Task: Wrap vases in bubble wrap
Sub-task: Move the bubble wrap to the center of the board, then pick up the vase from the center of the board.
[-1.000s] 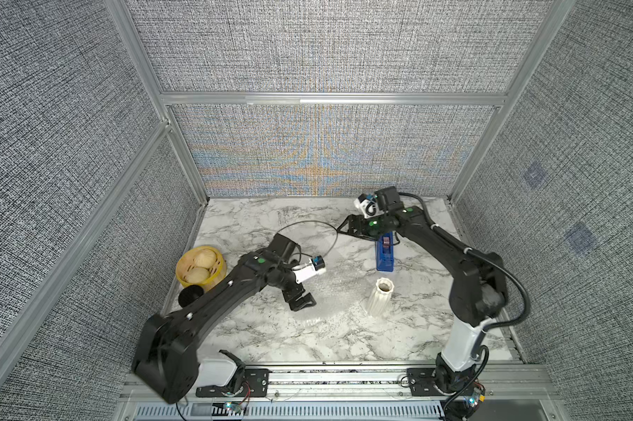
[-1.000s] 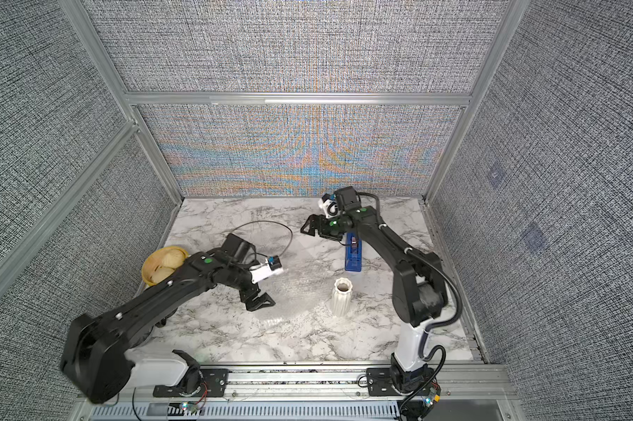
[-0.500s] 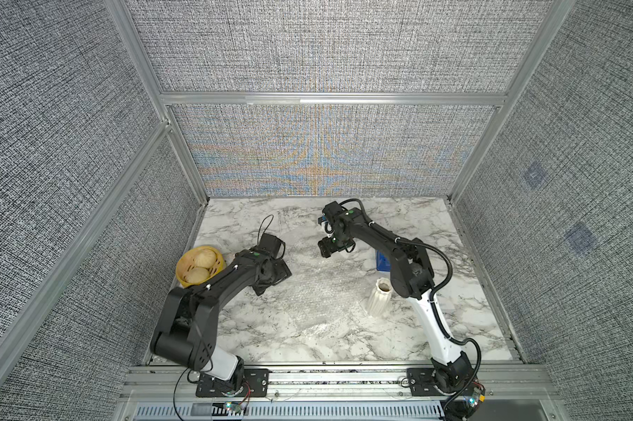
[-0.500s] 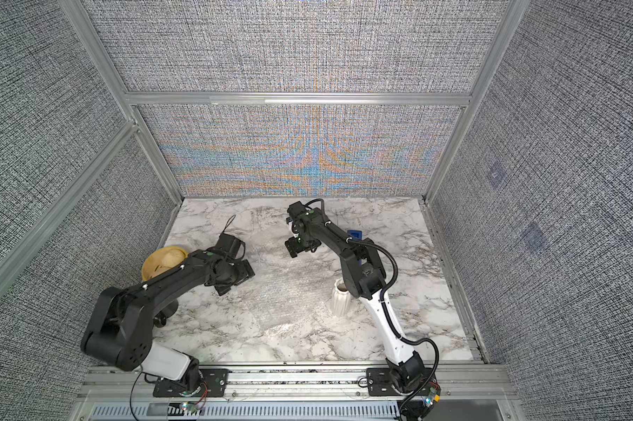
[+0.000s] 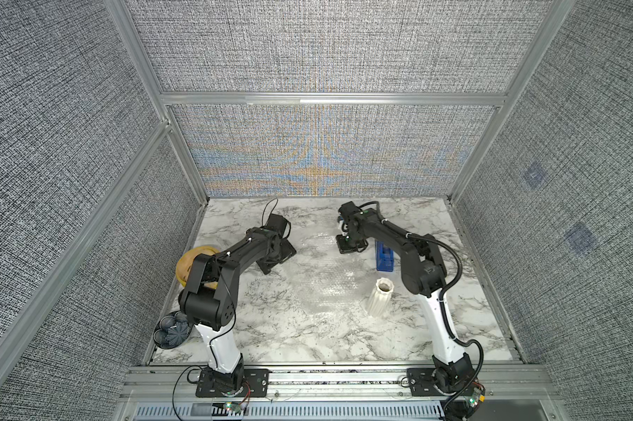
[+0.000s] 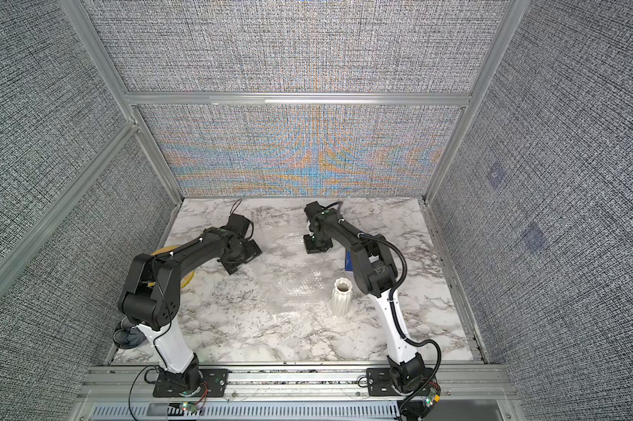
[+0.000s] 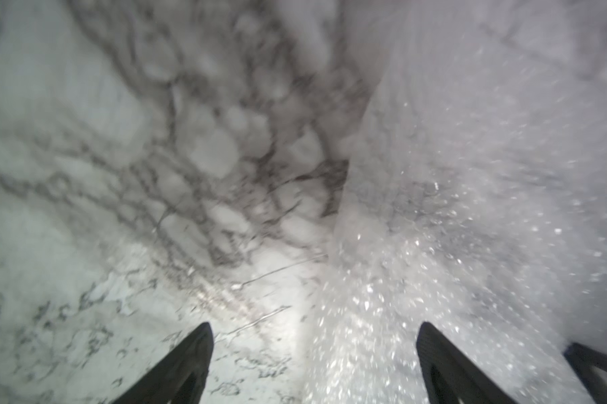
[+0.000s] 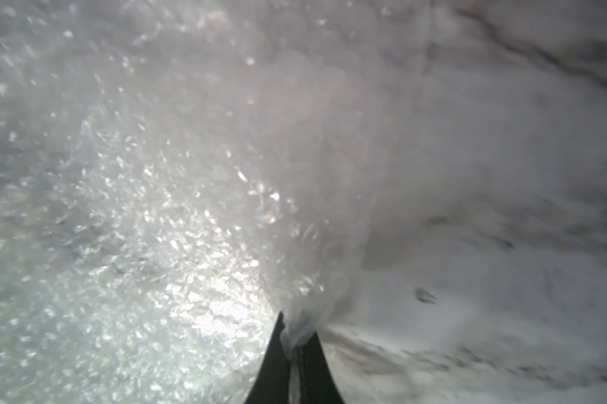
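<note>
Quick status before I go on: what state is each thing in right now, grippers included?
vase: upright, unwrapped
bubble wrap: spread on the table, one edge pinched by the right gripper
right gripper: shut on the bubble wrap
left gripper: open, straddling the wrap's edge, holding nothing
tape dispenser: on the table, untouched

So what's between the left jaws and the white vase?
The bubble wrap, spread on the marble table, as both top views show.

Overhead stereo pair, two wrist close-ups
</note>
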